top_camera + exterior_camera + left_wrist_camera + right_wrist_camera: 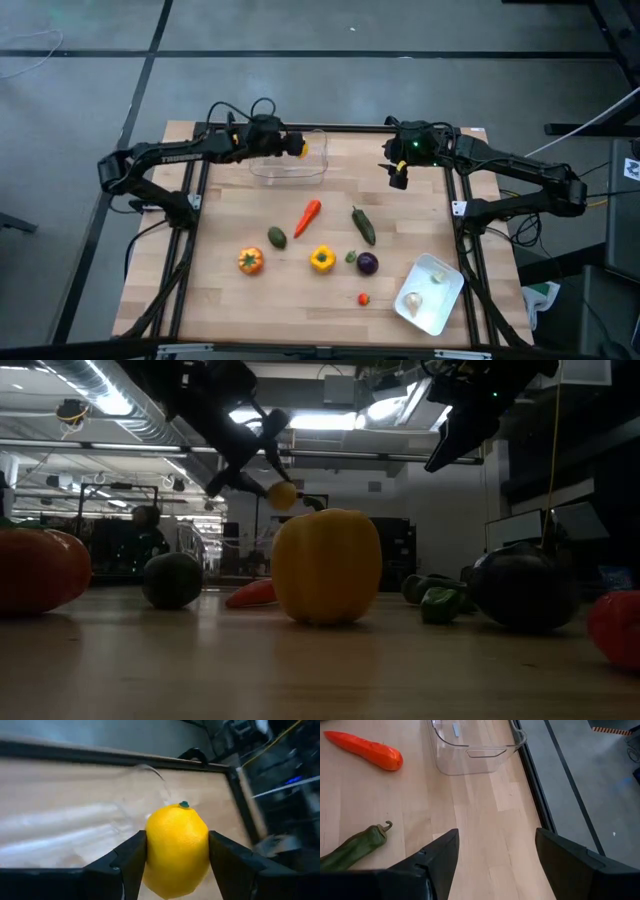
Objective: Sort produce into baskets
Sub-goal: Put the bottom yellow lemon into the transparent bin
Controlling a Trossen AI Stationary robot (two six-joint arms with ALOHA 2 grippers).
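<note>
Yellow lemon [176, 850] sits pinched between the left hand [292, 146] fingers, held above the clear tub [290, 168] at the table's far side, presumably for dropping in. Right hand [398, 177] hangs open and empty far right, while carrot [308, 214], pepper [321, 259] and other pieces wait mid-table.

The wooden table [230, 215] had a pale plank top inside a black frame. A clear plastic tub [290, 165] stood at its far edge. Near the middle lay a red carrot-like piece [308, 214], tilted, and a dark green pepper [363, 225] to its right. Nearer the front lay a green round piece [277, 237], an orange tomato [250, 261], a yellow pepper [321, 259], a small green piece [351, 257] just beside a purple ball [367, 264], and a small red piece [364, 298]. A white tray [447, 298] sat at the front right corner.
</note>
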